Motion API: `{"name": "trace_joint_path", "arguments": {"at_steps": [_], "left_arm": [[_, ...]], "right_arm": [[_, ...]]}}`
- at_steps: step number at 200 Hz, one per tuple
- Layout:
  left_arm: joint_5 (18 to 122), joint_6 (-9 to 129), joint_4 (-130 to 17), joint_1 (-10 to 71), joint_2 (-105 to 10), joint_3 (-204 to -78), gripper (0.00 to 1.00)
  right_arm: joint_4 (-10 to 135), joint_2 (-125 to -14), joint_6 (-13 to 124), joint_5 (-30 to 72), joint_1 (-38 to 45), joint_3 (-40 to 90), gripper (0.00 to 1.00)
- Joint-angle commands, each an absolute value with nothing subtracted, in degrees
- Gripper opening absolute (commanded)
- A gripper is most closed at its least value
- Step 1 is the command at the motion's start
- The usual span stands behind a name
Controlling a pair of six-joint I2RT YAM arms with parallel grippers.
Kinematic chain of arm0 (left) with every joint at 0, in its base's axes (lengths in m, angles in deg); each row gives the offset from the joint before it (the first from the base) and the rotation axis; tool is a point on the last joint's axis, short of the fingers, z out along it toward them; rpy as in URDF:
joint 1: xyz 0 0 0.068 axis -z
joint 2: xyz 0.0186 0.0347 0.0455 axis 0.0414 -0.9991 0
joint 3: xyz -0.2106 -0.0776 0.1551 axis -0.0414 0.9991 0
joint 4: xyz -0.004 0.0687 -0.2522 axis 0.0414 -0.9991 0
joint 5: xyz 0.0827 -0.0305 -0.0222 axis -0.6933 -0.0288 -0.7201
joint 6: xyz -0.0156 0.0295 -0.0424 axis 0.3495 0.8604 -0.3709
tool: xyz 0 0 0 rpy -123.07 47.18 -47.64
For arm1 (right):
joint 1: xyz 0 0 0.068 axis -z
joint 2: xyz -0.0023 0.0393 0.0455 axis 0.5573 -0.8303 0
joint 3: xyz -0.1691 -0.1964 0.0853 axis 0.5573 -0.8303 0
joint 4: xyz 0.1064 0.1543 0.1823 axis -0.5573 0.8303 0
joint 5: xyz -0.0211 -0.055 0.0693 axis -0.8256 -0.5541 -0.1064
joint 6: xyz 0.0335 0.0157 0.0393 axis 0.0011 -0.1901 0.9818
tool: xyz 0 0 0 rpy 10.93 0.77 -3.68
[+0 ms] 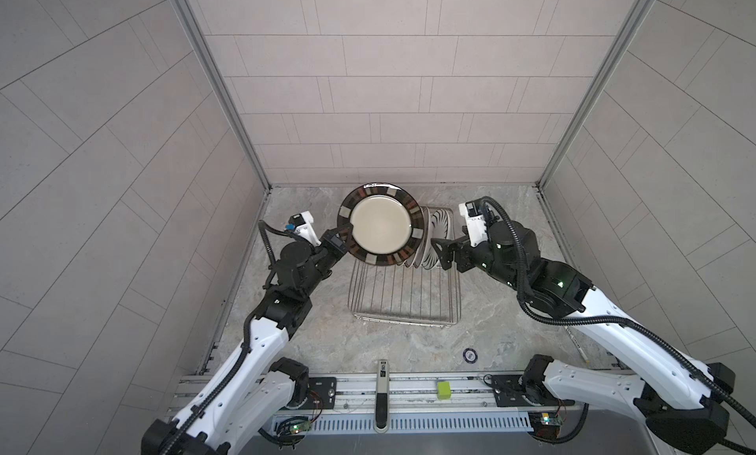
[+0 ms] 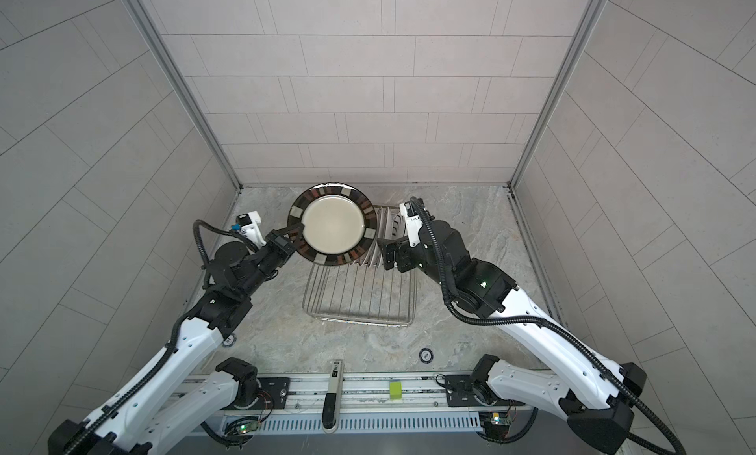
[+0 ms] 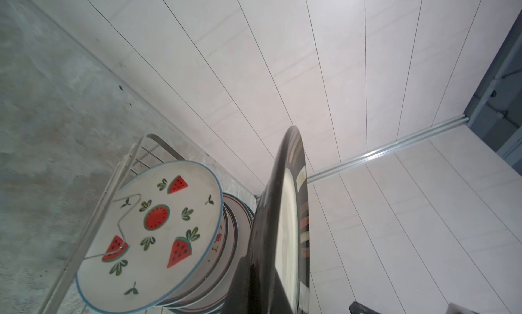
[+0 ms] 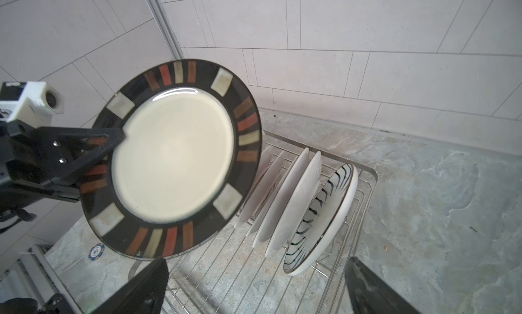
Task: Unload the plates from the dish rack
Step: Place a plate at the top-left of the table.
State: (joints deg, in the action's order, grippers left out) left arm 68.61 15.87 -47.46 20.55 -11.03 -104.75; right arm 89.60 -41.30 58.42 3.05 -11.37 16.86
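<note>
Top views: dark-rimmed plate held up over the dish rack.

Your marbled counter carries the wire dish rack, whose near half is bare. Your left gripper is clamped on the rim of the cream-centred, dark-rimmed plate, which is raised and tilted over the rack's far left corner. In the right wrist view, the other plates stand on edge in the far prongs, with the black-striped plate at the end of the row. The left wrist view shows the watermelon plate at the other end. Your right gripper is spread wide and empty, just beside the striped plate. A small poker chip lies on the counter in front of the rack.
</note>
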Motion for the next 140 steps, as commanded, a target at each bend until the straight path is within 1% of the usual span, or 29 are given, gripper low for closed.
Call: {"name": "trace_joint_path", "arguments": {"at_steps": [1, 29, 63, 84, 113, 140], "left_arm": [[69.39, 11.64, -42.62, 15.96, -6.34, -105.53, 0.00], [71.16, 9.56, -44.76, 7.76, -3.34, -105.09, 0.00], [70.79, 8.01, -47.65, 0.22, -1.73, -104.59, 0.00], [69.14, 7.66, -46.94, -1.51, -2.51, -103.01, 0.00], [63.96, 9.40, -48.42, -3.23, -4.01, -101.67, 0.00], [64.47, 7.97, -45.92, -6.06, -7.06, -100.29, 0.00]], "right_arm": [[89.55, -44.09, 52.49, -2.22, -15.37, 19.79, 1.00], [88.70, -49.76, 47.34, -2.67, -20.74, 24.21, 1.00], [87.45, -56.98, 44.91, 0.16, -22.97, 29.09, 1.00], [86.36, -60.86, 41.75, 1.69, -23.94, 31.13, 1.00], [88.01, -66.11, 43.70, 2.06, -24.05, 35.51, 0.99], [86.88, -69.99, 42.79, 5.52, -24.14, 37.58, 0.98]]}}
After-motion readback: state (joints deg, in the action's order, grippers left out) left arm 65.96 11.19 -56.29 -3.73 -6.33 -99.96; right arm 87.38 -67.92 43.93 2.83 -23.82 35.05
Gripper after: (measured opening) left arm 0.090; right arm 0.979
